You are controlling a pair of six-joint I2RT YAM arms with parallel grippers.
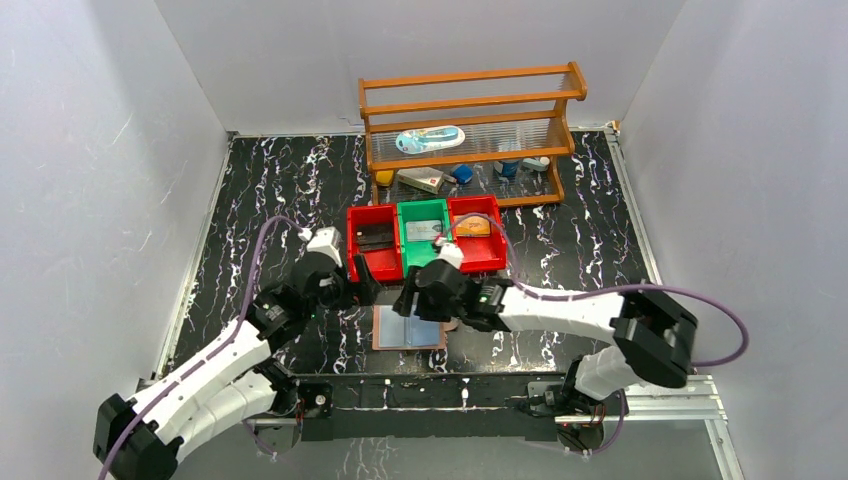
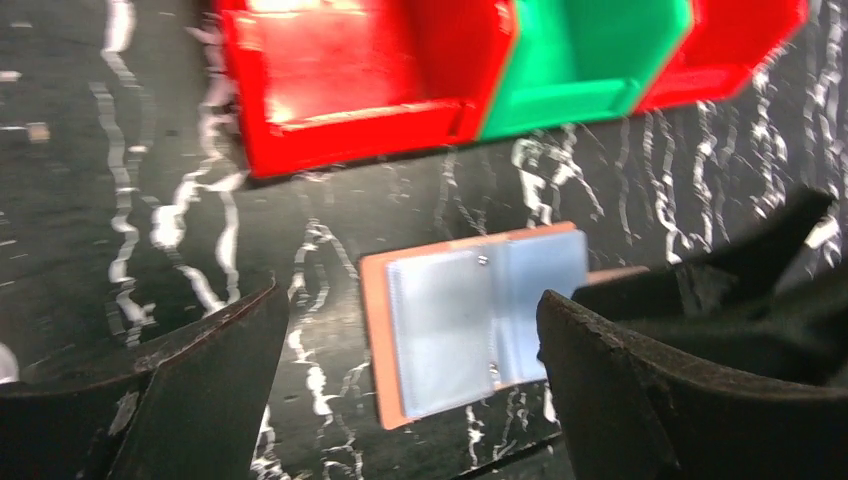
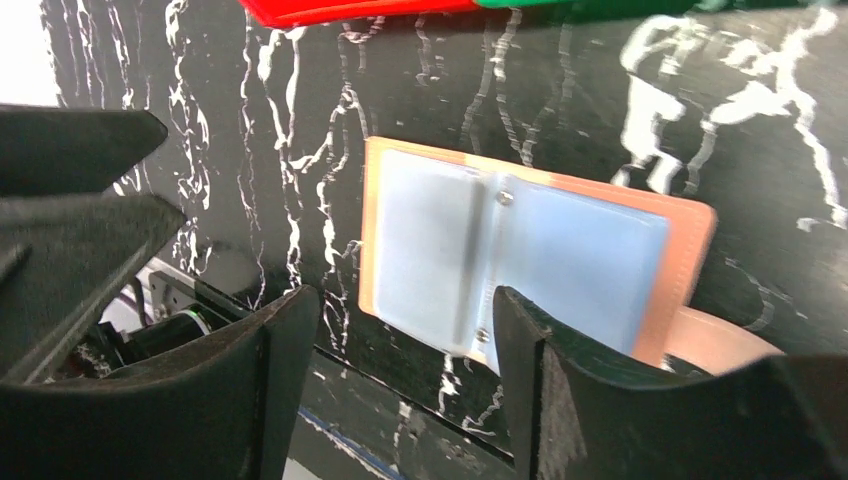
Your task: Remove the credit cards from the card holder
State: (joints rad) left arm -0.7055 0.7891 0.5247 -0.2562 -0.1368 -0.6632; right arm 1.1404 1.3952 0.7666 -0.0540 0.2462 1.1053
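So the holder (image 1: 410,328) is lying flat and wide open on the table (image 1: 255,210), clear sleeves (image 3: 430,240) facing up. That makes sense, since it's the only way fingers could reach the pocket mouths. In both wrist views the sleeves look flat and see-through, so my read is they're empty. Just beyond the holder sit three bins (image 1: 383,268), red, green, red, and each seems to have one of the cards (image 1: 426,232) in it: something black in the left red one, grey in the green, orange in the right red. They're tiny from the top camera, so I can't swear to it, but the colours fit. The left gripper (image 2: 410,315) hangs up and to the left of the holder, jaws spread really wide, nothing between them. The right gripper (image 3: 405,300) hovers over the holder's far edge, jaws also well apart and empty, and not touching it as far as I can see. The tab (image 3: 720,345) pokes out from under one edge of the holder. I'd say the job's basically done. If a card is hiding in a back sleeve, one gripper would have to pin the cover while the other pinches.
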